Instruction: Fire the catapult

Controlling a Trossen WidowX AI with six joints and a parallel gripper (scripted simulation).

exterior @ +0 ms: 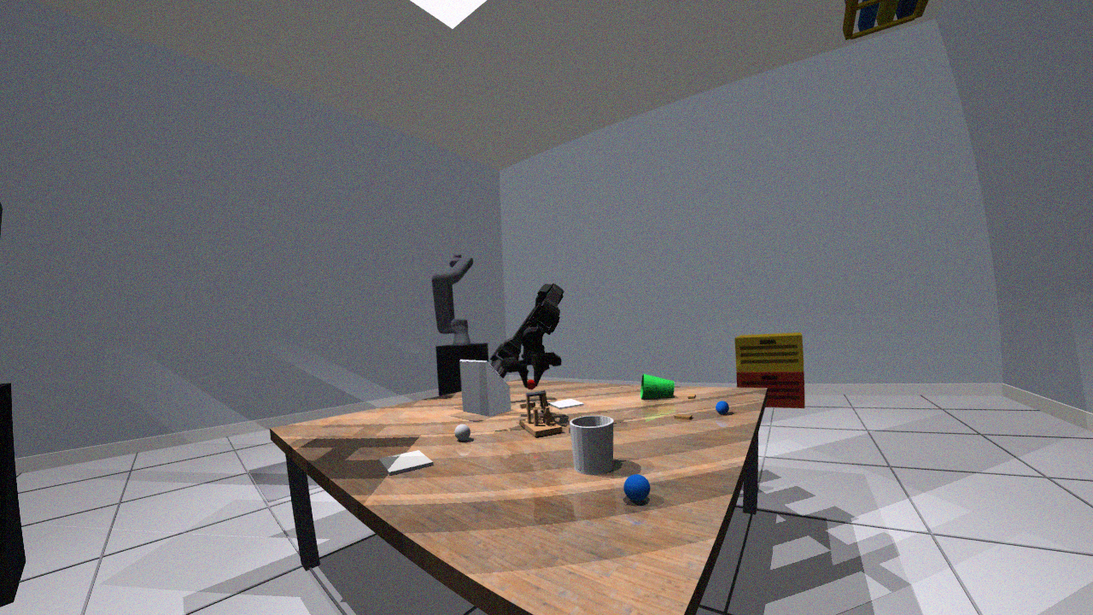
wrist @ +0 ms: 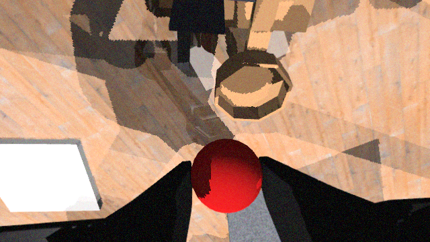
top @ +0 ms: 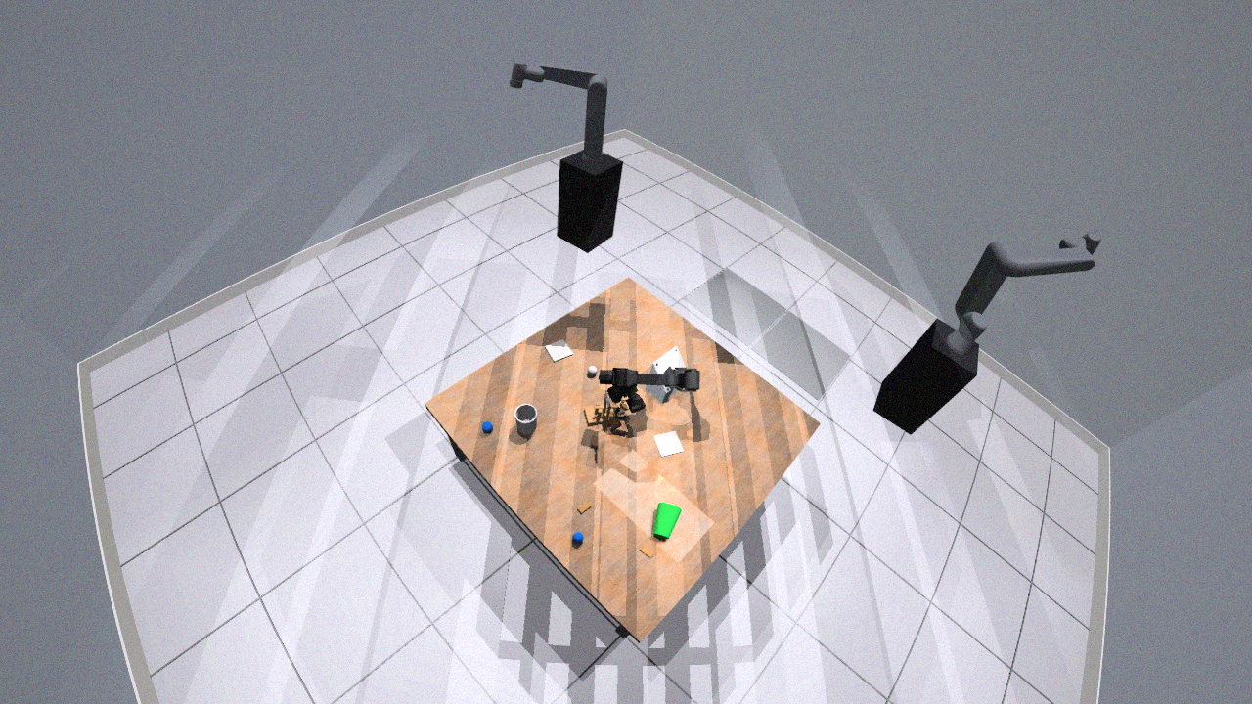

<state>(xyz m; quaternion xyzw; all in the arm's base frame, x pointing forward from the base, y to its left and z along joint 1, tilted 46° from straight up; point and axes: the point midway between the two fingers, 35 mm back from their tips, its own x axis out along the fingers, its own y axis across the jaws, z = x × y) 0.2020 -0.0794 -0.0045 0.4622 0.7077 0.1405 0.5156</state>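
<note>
My gripper is shut on a red ball, held between the fingertips above the table. In the top view the arm hides the ball. The wooden catapult stands on the table just below the gripper, and its hollow cup looks empty. In the wrist view the cup is just beyond the ball, a little to the right. The ball is not in the cup. The white mug, grey in this light, stands upright, apart from the catapult, its mouth up.
A white sloped block stands beside the arm. White flat tiles, a white ball, blue balls and a green cup on its side lie around.
</note>
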